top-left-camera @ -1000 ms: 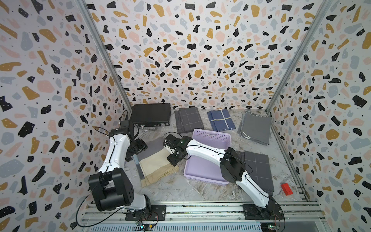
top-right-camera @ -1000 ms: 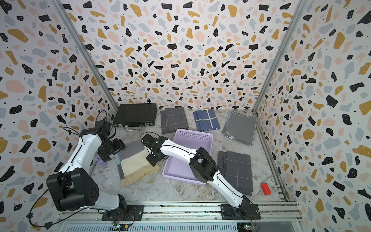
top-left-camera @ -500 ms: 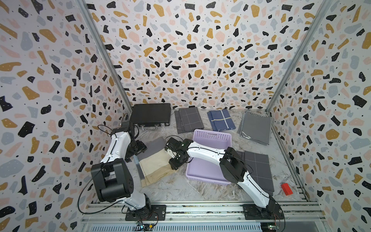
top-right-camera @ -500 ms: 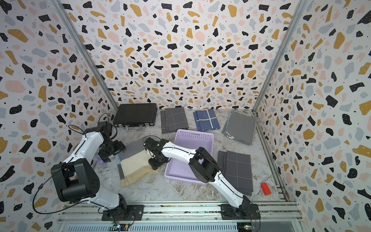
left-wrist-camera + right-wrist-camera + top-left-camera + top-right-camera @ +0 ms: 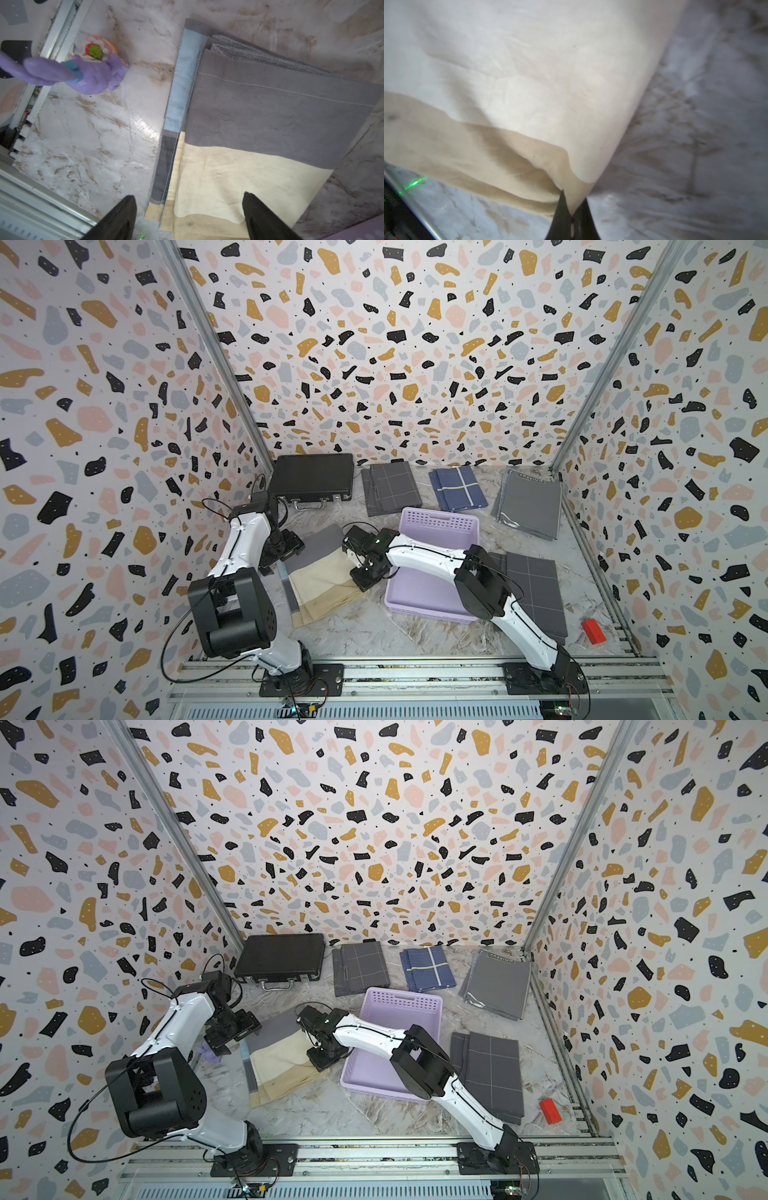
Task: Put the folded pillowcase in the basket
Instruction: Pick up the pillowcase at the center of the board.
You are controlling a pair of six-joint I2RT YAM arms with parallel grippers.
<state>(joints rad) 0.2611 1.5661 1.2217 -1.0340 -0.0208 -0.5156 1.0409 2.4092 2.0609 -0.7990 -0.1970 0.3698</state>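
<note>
The folded pillowcase point(image 5: 322, 572) point(image 5: 278, 1058), grey at its far end and cream at its near end, lies flat on the marble table to the left of the lavender basket point(image 5: 419, 593) point(image 5: 374, 1073). My right gripper point(image 5: 361, 576) point(image 5: 320, 1058) sits at the pillowcase's right edge, beside the basket's left wall. In the right wrist view it point(image 5: 572, 199) is shut on a corner of the cream cloth point(image 5: 529, 83). My left gripper point(image 5: 286, 549) point(image 5: 232, 1036) hovers open over the pillowcase's left edge point(image 5: 270, 116). Its fingers straddle the hem and hold nothing point(image 5: 189, 199).
A black briefcase point(image 5: 311, 479) stands at the back left. Folded cloths lie along the back: grey checked point(image 5: 390, 493), blue point(image 5: 457, 489), plain grey point(image 5: 528, 502). Another dark grey cloth point(image 5: 532, 593) lies right of the basket, a red block point(image 5: 593, 631) beyond it. A purple toy point(image 5: 89, 72) lies by the left wall.
My right gripper has come down on the pillowcase's right edge and closed on the cream cloth. The left gripper has stayed open and has hardly moved.
</note>
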